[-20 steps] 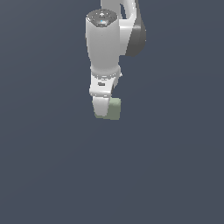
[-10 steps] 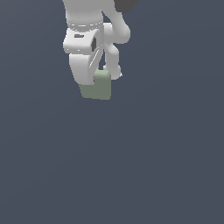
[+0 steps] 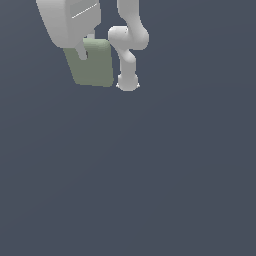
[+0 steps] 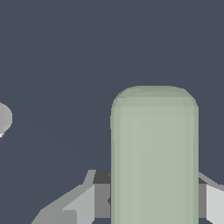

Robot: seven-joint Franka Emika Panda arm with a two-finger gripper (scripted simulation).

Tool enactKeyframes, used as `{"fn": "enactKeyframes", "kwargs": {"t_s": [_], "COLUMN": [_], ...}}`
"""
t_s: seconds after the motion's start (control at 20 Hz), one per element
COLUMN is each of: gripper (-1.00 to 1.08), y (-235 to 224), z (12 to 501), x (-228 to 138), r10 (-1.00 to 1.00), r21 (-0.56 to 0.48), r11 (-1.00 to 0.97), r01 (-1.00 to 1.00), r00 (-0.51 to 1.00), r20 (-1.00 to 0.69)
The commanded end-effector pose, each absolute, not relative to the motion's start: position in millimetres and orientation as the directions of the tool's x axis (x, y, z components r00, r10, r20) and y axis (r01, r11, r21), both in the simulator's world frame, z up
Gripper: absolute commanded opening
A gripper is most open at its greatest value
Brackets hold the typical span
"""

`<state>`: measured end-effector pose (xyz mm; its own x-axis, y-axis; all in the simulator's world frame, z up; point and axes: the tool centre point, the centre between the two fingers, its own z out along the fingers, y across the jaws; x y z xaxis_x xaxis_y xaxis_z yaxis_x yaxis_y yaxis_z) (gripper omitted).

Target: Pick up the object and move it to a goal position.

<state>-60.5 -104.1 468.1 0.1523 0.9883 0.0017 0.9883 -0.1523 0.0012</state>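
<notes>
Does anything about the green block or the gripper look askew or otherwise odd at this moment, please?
Nothing stands out. The green block sits between the fingers of the gripper, slightly tilted in the exterior view, intact, with nothing dropped. The grip looks firm in the wrist view.

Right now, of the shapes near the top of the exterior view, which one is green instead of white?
The sage-green block, a rounded matte piece held in the end effector. The robot arm beside it on the exterior view's right is plain white.

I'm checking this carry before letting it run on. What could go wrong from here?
The block hangs mostly below the gripper, held only near its upper end, so it might slip or swing. In the exterior view the gripper is cut off at the frame's top, so the carry may soon be hard to follow there.
</notes>
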Motion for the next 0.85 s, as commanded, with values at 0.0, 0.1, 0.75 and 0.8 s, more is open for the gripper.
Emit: {"fn": "enactKeyframes", "kwargs": {"t_s": [0.0, 0.1, 0.75, 0.8], "gripper": [-1.00, -1.00, -1.00, -1.00], "y": [-112, -117, -131, -131], "z": [488, 500, 535, 535], "x": [-64, -65, -68, -68], "r10": [0.988, 0.988, 0.988, 0.988], "r21": [0.000, 0.000, 0.000, 0.000], "r11": [-0.152, -0.153, -0.153, -0.153], "r01": [0.988, 0.988, 0.988, 0.988], "r00": [0.152, 0.153, 0.153, 0.153], "r20": [0.001, 0.001, 0.000, 0.000]}}
